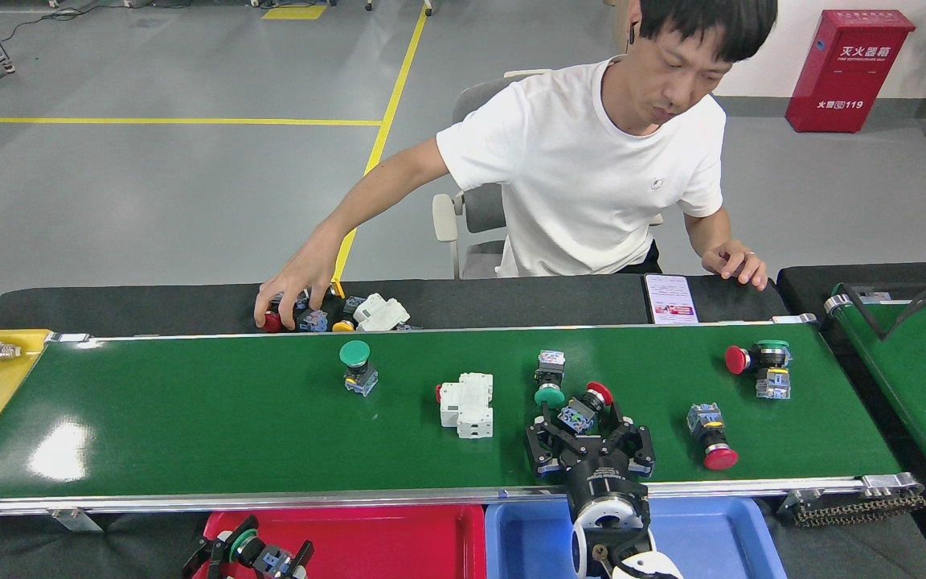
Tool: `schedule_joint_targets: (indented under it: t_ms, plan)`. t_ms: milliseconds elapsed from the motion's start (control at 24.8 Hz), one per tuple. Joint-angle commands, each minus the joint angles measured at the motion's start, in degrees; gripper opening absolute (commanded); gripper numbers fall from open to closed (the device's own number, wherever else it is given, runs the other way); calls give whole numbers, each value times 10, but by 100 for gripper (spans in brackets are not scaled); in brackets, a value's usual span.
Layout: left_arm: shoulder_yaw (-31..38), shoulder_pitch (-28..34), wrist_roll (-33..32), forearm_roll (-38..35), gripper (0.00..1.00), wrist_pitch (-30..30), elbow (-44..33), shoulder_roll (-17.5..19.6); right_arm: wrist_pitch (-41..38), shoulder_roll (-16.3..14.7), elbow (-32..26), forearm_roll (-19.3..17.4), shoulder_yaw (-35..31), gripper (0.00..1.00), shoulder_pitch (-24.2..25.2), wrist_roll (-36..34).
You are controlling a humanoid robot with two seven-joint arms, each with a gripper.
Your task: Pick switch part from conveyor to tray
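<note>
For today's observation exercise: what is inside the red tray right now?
Only part of the red tray shows. At its left corner is the left gripper, shut on a green-capped switch part. The visible floor is otherwise bare; the rest is cut off.

Legible text was found on one object only. The red fire-extinguisher cabinet (849, 71) by the far wall carried white lettering on its front: an upper line of four Chinese characters, 灭火器箱, with a thin line of small print below it, too small to read. Lower down stood a second white line, two or three Chinese characters ending in the number 119.

The phone (670, 298) lying on the black table strip showed a lit screen with coloured graphics; its text was too small to make out.
</note>
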Motion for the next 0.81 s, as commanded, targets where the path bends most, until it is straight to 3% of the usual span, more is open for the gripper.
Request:
schedule_joint_targets:
  t_ms: [0, 121, 323, 444, 524, 646, 767]
  plan:
    - [6, 0, 3, 5, 100, -1, -9, -6, -8, -2, -3, 1, 1, 61, -12, 32]
    - [33, 0, 0, 24, 100, 4, -10, -31, -11, -16, -4, 2, 4, 45, -27, 36]
    - [147, -14, -54, 52, 100, 35, -5, -94, -17, -38, -8, 3, 34, 14, -27, 33]
    - [182, -21, -55, 55, 100, 46, 8, -93, -26, -39, -30, 3, 36, 11, -22, 30]
    - [184, -25, -54, 55, 100, 48, 11, -92, -47, -40, -76, 3, 52, 11, -4, 33]
    - [175, -48, -54, 43, 100, 55, 9, -92, -89, -52, -201, 3, 92, 11, 84, 35]
    - [167, -109, -57, -9, 100, 70, 32, -92, -151, -73, -265, 3, 126, 12, 144, 40]
